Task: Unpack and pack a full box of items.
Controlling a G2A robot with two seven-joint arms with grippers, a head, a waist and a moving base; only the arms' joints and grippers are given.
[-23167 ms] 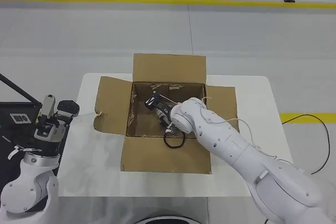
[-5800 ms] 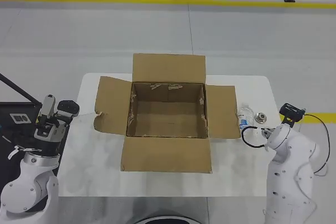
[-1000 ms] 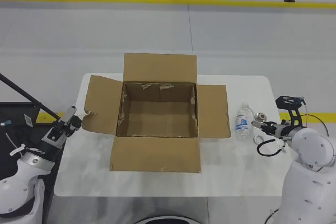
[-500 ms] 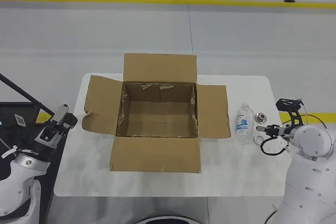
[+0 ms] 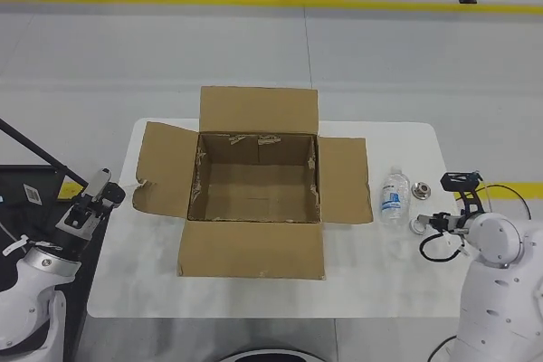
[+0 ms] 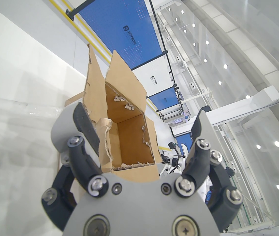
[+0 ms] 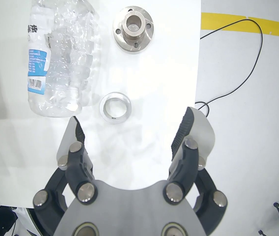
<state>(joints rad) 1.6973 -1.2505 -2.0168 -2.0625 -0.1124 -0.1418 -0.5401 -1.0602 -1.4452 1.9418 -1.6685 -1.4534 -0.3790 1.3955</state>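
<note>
Right fingers [image 7: 181,133] wide apart, nothing between them, tips pointing down at the table [image 7: 154,79] close to its right edge. Right gripper [image 7: 132,121] over bare tabletop, also seen from above [image 5: 432,223]. Ring [image 7: 115,108] flat on the table just ahead of the fingertips and just beside the base of the bottle [image 7: 55,50]. Bottle clear, on its side, cap end away from the robot, lying along the right flap of the box [image 5: 253,249] and near it. Flange [image 7: 133,32] past the ring, hub up, near the bottle but apart from it.

Left fingers [image 6: 85,124] likewise wide, gripping nothing. Left gripper [image 6: 139,114] off the table's left edge, aimed at the box [image 6: 127,84], both fingers clear of the torn edge of the left flap; no contact. From above, left gripper [image 5: 104,185] just beside that flap.

Box upright at mid-table, open, all four flaps folded outward.

Thin black cable [image 7: 252,57] on the floor past the table's right edge, crossing a yellow line [image 7: 240,23].
</note>
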